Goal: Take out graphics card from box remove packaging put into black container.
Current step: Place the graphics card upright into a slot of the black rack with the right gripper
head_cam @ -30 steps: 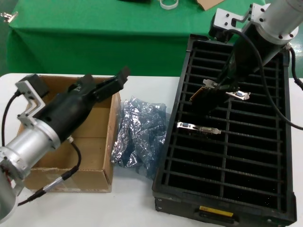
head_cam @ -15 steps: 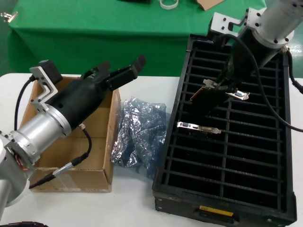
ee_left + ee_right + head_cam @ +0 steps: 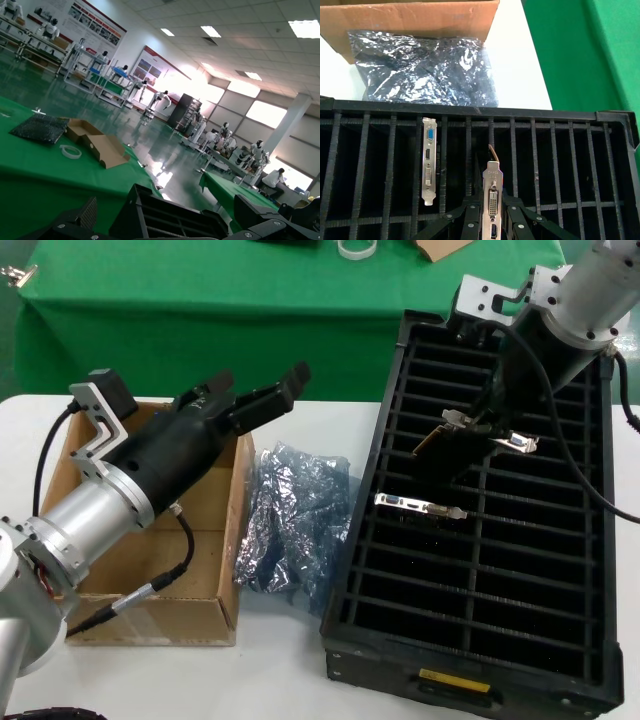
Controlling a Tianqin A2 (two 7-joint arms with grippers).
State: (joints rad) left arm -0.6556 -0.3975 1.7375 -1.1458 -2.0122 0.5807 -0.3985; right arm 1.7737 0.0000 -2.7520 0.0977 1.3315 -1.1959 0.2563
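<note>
Head view: right tool (image 3: pixel 478 432) clamps graphics card (image 3: pixel 440 443) over black container (image 3: pixel 590 570) (left tool (image 3: pixel 262 395) apart).

White tabletop (image 3: pixel 280 660), bare at the near edge; green cloth (image 3: pixel 200 310) draped over a second table behind it, hanging to a straight hem; white tape ring (image 3: pixel 357 248) lying flat on the cloth at the far edge, partly cut off by the frame; brown cardboard piece (image 3: pixel 440 248) near the ring, also cut off; small metal clip (image 3: pixel 15 276) at the cloth's left corner; second card (image 3: pixel 420 508), silver bracket with blue and white ports, standing between the slot dividers; left wrist view: dark flat pad (image 3: pixel 39 128), white ring (image 3: pixel 70 151) and opened small carton (image 3: pixel 97 144) on green cloth; hall beyond with wall posters (image 3: pixel 92 22), humanoid robots (image 3: pixel 161 100) at benches, ceiling light panels (image 3: pixel 305 27).
</note>
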